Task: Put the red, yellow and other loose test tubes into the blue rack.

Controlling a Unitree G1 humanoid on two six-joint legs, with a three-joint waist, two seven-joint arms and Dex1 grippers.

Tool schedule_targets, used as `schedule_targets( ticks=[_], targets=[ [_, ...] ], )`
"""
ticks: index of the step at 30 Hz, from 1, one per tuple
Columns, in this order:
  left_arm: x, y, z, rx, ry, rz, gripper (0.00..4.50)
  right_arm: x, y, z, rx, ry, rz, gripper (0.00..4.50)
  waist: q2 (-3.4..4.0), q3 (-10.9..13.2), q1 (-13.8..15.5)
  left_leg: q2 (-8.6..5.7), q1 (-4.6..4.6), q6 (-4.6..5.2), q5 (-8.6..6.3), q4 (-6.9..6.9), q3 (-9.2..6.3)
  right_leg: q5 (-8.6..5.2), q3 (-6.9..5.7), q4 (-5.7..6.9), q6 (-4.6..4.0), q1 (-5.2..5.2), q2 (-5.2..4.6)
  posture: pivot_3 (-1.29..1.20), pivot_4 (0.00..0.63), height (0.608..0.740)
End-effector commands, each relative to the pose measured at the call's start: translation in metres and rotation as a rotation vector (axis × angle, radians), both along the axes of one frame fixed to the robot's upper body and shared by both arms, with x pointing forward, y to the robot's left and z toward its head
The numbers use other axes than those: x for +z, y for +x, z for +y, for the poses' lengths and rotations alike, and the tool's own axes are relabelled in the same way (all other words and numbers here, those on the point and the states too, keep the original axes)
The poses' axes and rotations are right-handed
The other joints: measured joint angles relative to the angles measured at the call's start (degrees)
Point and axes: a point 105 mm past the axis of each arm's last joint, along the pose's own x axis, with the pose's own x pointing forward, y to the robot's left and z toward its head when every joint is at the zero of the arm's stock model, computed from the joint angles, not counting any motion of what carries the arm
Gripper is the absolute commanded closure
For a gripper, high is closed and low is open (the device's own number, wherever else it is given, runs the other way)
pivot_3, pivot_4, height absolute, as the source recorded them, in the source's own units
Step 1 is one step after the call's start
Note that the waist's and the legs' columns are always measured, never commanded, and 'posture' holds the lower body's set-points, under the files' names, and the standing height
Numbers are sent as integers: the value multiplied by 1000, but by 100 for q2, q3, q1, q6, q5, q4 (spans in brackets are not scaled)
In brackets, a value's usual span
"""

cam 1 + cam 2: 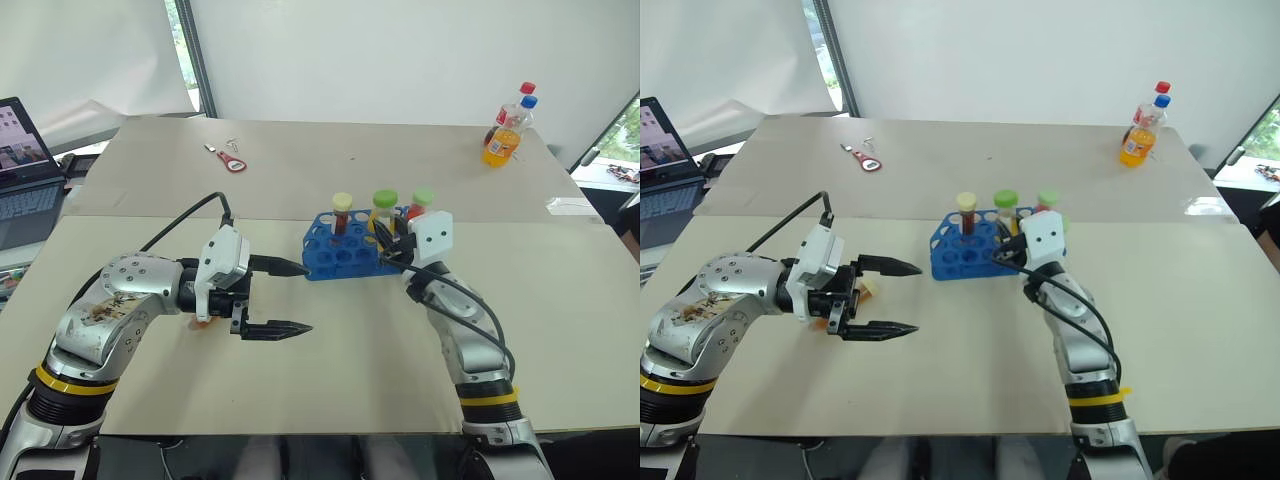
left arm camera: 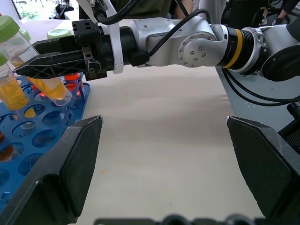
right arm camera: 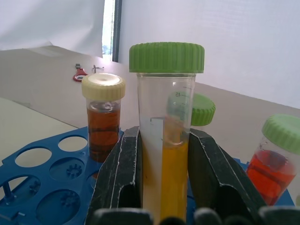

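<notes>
Open left fingers (image 1: 290, 297), blue rack (image 1: 335, 258), soda bottles (image 1: 505, 130) beyond

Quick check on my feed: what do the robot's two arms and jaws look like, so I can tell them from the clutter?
Both arms are silver-grey metal with a yellow and black band near the elbow. Each wrist carries a white boxy camera housing fed by a looping black cable. The left gripper and right gripper each have two black, tapered, pointed fingers.

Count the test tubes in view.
6: brown tube and red tube standing in the rack, a second red tube at the rack, yellow tube in the right end effector, a green-capped tube mostly hidden behind it, and a loose orange-brown tube lying on the table behind the left gripper.
</notes>
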Motion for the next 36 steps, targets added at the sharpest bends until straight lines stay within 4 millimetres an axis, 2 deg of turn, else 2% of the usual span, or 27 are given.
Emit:
schedule_targets(
  ticks=[1,13,18,20,22,26,29,31,34,36],
  targets=[
    [10,-3,-3,-20,-15,-46,0,6,-3,-2,-20,20,-35,3539,0,0,-2,0,0,0,0,0,0,0,0,0,0,0,0,0,150,740],
    [17,0,-8,32,-73,-6,0,-10,4,1,-105,156,-30,3539,0,0,-25,1,5,-1,0,0,-1,0,1,6,-1,1,0,0,150,740],
    [24,8,-9,106,-110,33,0,-16,-1,9,-61,199,-20,3539,0,0,-28,1,11,-2,1,-1,-5,1,1,9,-1,5,0,0,150,740],
    [26,14,-9,150,-110,24,0,-17,-2,8,-58,208,-17,2506,0,0,-33,1,13,-2,1,-3,-8,0,3,9,-1,5,0,0,150,740],
    [27,17,-8,181,-112,22,0,-18,-4,7,-59,201,-16,1878,0,0,-33,1,13,-2,1,-5,-11,1,3,9,-1,4,0,0,150,740],
    [28,31,8,325,48,-17,0,-20,-18,-1,-25,93,7,546,0,0,-17,0,10,-2,1,-8,-14,1,3,9,-2,2,0,0,150,740],
    [22,40,32,442,241,19,0,-16,-37,-10,36,34,24,546,1,1,-8,-2,9,-2,1,-12,-14,0,2,3,-1,1,0,0,150,740],
    [21,43,48,506,333,50,0,-10,-56,-12,147,24,72,546,2,1,-4,-2,9,-2,1,-14,-12,0,2,-1,-1,1,-1,0,150,740],
    [11,38,66,538,459,115,0,-5,-83,-2,365,3,171,546,2,2,-17,-1,12,-1,1,-15,-6,-2,2,-2,-3,3,2,0,150,740],
    [3,38,73,565,513,169,0,-5,-102,6,514,-76,234,546,1,2,-9,3,17,-1,1,-15,0,-4,2,-2,-6,6,4,0,150,740]
  ],
)
